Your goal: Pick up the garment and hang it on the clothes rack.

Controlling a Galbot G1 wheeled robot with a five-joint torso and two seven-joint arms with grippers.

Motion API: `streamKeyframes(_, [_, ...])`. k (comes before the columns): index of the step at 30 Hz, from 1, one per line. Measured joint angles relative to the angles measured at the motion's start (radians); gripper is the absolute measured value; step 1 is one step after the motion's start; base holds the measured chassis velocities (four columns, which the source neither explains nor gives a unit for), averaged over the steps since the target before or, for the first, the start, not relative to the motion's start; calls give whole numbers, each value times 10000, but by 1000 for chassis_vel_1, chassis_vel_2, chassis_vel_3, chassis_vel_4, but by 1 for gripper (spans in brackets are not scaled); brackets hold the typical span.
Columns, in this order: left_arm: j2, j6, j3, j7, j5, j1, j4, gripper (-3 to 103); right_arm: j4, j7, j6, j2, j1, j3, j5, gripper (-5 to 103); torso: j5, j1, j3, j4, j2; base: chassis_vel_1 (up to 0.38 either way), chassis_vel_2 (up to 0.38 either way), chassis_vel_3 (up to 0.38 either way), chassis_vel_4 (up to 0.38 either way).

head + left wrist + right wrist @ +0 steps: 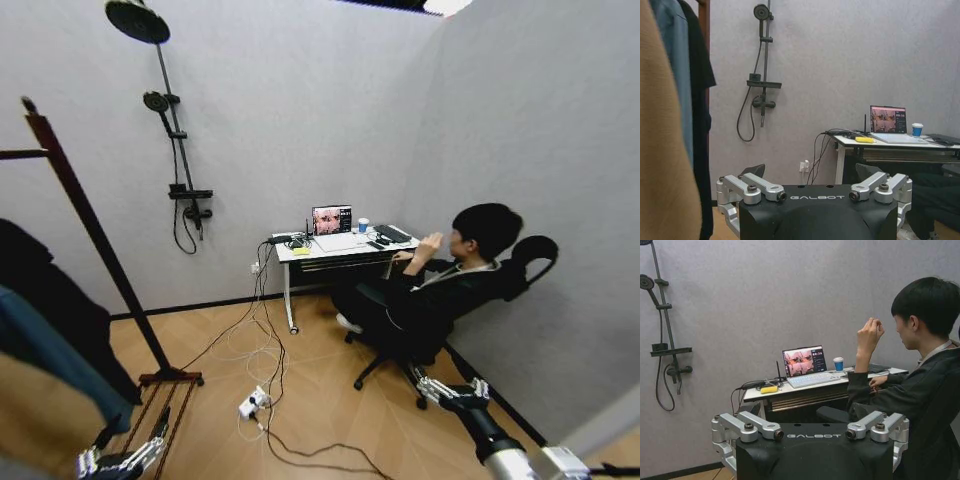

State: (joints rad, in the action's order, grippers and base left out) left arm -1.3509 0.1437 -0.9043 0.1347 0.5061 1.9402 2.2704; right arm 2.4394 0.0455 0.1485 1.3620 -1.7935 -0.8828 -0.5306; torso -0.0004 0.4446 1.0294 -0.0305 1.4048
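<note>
The garment (45,300) hung on the clothes rack (95,235) at the head view's left edge, above and just beside the left gripper (125,458), which was held low with its jaws spread and empty. The right gripper (452,392), also spread and empty, was well apart at lower right. The frame edge cut off the garment's hanger, and neighbouring clothes covered its lower part.

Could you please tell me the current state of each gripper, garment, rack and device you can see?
left gripper: open, empty, low beside the rack.
right gripper: open, empty, pointing towards the desk.
black jacket: hanging next to a blue garment, held by no gripper.
clothes rack: standing on the floor.
laptop: open, screen lit.
</note>
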Motion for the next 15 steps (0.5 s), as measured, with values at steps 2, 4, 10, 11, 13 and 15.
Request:
streamKeyframes(2, [0,0,1,1,0,0,0,100,1,0,0,-1,0,-1,0,100,-9,0,0,0,-1,347,-353,-328,358])
streamKeyframes(4, [-1,0,0,2,0,0,1,100,-1,0,0,-1,0,0,0,100,16,-1,1,0,0,360,-345,-368,345])
streamKeyframes(10, [-1,0,-1,0,0,1,0,100,1,1,0,0,-4,0,0,100,4,-9,-4,1,7,231,-213,-272,271])
streamKeyframes(11, [-1,0,-1,0,0,1,0,100,1,1,0,0,-4,0,0,100,4,-8,-3,0,6,76,-58,-127,114])
streamKeyframes(13, [-1,0,0,1,0,0,0,100,1,1,0,0,-4,0,0,100,2,-8,-2,-2,5,39,-39,-92,85])
streamKeyframes(15, [-1,0,1,6,0,0,0,100,0,0,0,-1,-5,-2,0,100,8,-7,-1,-6,4,-52,12,-23,39])
